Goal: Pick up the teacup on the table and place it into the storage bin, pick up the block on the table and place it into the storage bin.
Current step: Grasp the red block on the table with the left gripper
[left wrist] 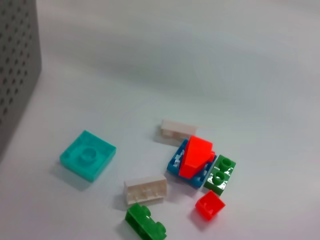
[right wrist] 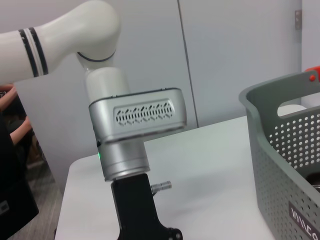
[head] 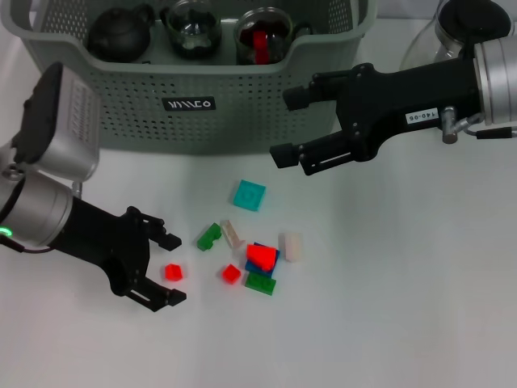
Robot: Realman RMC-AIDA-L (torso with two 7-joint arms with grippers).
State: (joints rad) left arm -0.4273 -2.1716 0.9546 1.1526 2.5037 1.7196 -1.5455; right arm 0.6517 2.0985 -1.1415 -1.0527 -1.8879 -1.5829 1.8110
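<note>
Blocks like that small red block [head: 173,272] are light, stiff, kinda slick, so left gripper [head: 171,268], jaws apart around it, should pinch its flat sides.

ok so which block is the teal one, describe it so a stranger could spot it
Start at the grey-green storage bin at the back of the white table. In front of its black label lies a scatter of small blocks. The teal block is the flat square one nearest the bin, lying apart from the others, and the only teal piece.
</note>
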